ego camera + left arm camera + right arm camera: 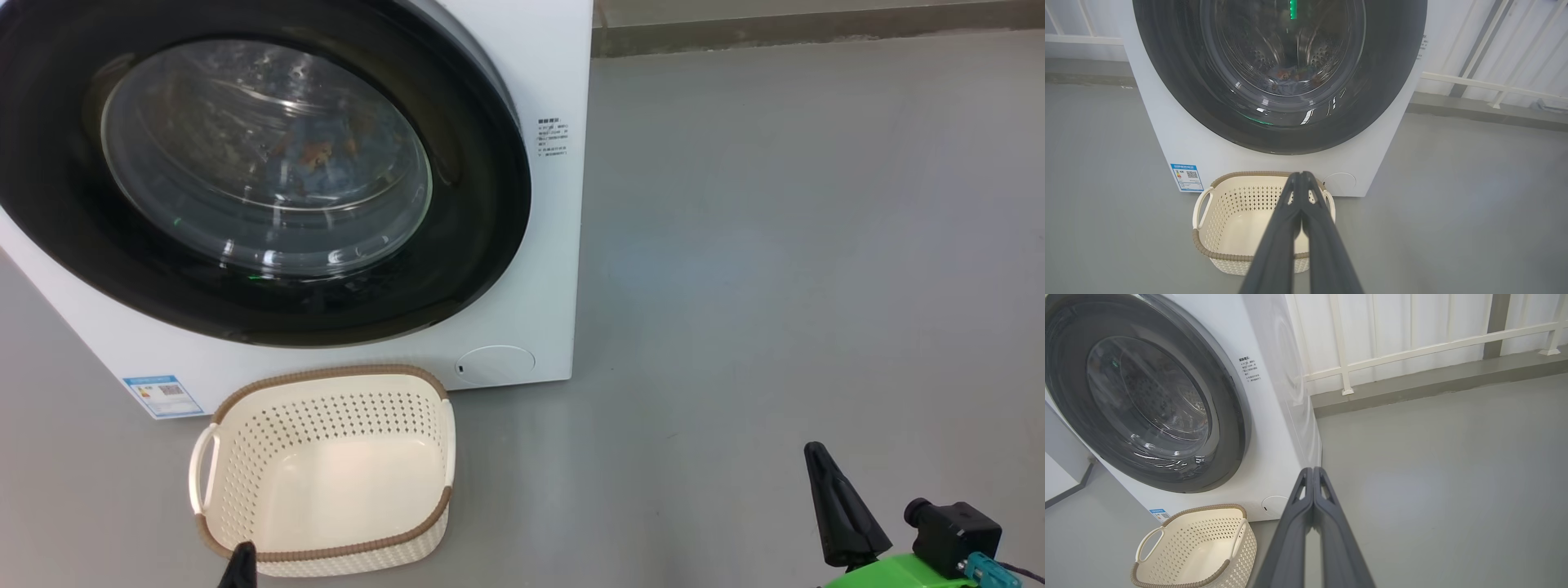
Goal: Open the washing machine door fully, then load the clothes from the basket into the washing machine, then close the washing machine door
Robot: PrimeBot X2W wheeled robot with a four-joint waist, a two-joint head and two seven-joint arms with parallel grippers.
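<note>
The left pincer was pressed together with nothing in it, near the basket. The basket sat bare on the floor just in front of the washing machine, likely because the clothes were in the drum, showing blue and orange behind the glass. The washing machine door was shut flat, so the job looked about done, and the right pincer was pressed together too, holding nothing, out over the floor well away from the door.
</note>
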